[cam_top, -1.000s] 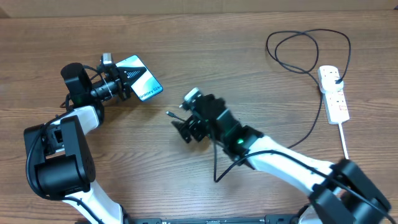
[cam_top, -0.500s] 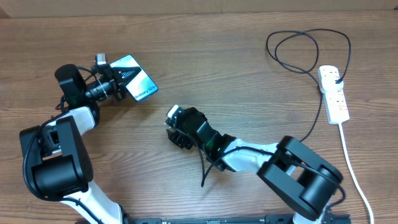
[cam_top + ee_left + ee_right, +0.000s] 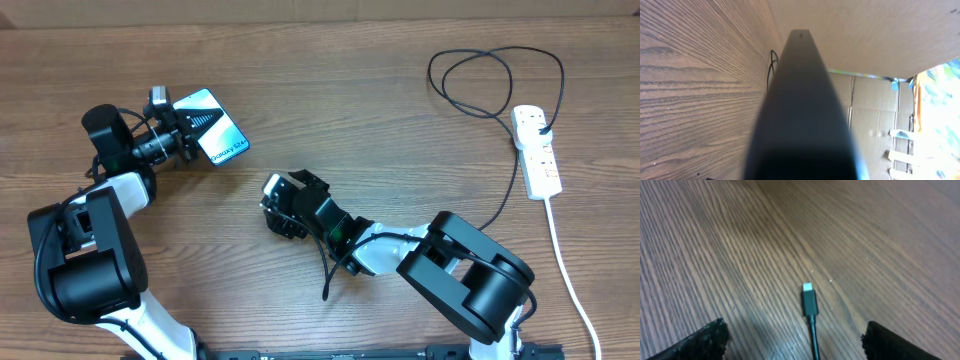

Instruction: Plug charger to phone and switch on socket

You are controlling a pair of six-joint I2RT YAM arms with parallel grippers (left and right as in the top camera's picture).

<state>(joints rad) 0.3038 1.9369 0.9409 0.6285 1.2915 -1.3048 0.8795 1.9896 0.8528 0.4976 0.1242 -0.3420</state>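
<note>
Down at counter [image 3: 400, 100] centre: right gripper [image 3: 274, 207], jaws spread wide, charger [image 3: 809, 300] tip between them, unpinched.
Left gripper [image 3: 188, 135]: jaws clamped on tilted phone [image 3: 212, 126].

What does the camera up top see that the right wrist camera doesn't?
Only the top camera shows the phone held in the left claw and the power strip. Only the right wrist camera shows the small metal plug tip up close, lying between its open claw fingers. Both show the black charger cable and the wooden table.
</note>
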